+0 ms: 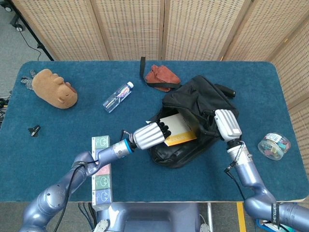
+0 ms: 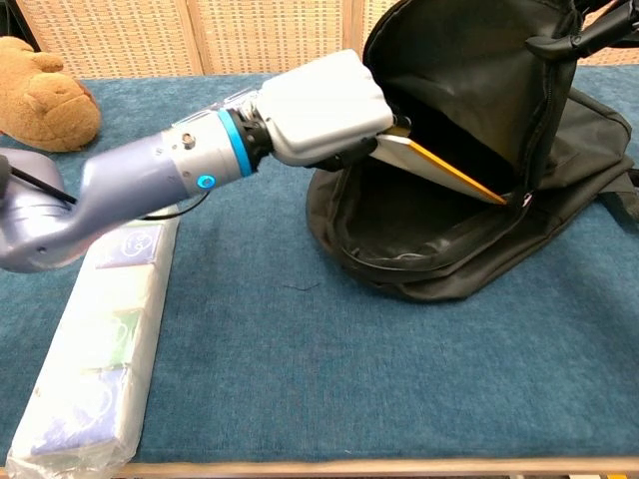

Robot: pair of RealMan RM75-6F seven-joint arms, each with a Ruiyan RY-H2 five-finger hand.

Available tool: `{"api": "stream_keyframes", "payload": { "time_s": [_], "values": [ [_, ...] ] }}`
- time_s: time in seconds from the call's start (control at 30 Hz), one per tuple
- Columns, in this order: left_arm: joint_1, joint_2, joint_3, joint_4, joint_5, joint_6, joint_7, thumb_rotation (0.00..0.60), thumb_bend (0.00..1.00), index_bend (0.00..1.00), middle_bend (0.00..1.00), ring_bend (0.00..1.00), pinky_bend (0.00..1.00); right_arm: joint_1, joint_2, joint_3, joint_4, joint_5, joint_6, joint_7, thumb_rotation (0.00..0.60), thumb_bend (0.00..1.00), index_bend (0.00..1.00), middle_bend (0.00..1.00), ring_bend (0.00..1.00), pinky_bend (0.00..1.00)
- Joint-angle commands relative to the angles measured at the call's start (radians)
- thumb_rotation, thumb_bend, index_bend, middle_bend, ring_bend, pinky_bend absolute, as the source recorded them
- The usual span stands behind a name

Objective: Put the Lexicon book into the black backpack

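At the mouth of the black backpack (image 1: 193, 104): Lexicon book (image 1: 177, 129), half inside, gripped by left hand (image 1: 148, 135). Right hand (image 1: 227, 124) held the flap raised, grasp unclear. Advised: slide deeper, tilt down, release inside.

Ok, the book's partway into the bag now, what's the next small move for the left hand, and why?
Probably keep pushing the book a little deeper, then let go. The left hand grips its near end at the mouth of the black backpack, and the chest view shows the yellow edge slanting inside, far corner near the zipper, not lying on the bottom. The right hand holds the flap up, so the opening looks clear.
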Motion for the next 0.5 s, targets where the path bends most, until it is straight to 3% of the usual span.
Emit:
{"api": "stream_keyframes", "payload": {
  "time_s": [0.03,0.27,0.4,0.5],
  "values": [
    [-0.022,-0.052,-0.015,0.049,-0.046,-0.062,0.006,0.600,0.66,0.86,0.68,0.59,0.70,0.000,0.007,-0.001,-0.005,0.003,-0.006,0.004,0.600,0.93,0.61,0.64,0.66,0.90],
    [-0.057,-0.096,-0.016,0.088,-0.081,-0.074,-0.025,0.600,0.61,0.85,0.67,0.56,0.70,-0.002,0.037,-0.003,-0.031,0.010,-0.023,0.016,0.600,0.93,0.61,0.64,0.66,0.91],
    [-0.072,-0.112,-0.005,0.125,-0.083,-0.049,0.017,0.600,0.61,0.85,0.67,0.55,0.70,-0.004,0.064,-0.005,-0.058,0.020,-0.045,0.031,0.600,0.93,0.61,0.64,0.66,0.91],
    [-0.078,-0.126,-0.025,0.129,-0.118,-0.068,0.043,0.600,0.62,0.85,0.67,0.56,0.70,-0.004,0.089,-0.010,-0.082,0.020,-0.064,0.038,0.600,0.93,0.61,0.64,0.66,0.91]
  ]
}}
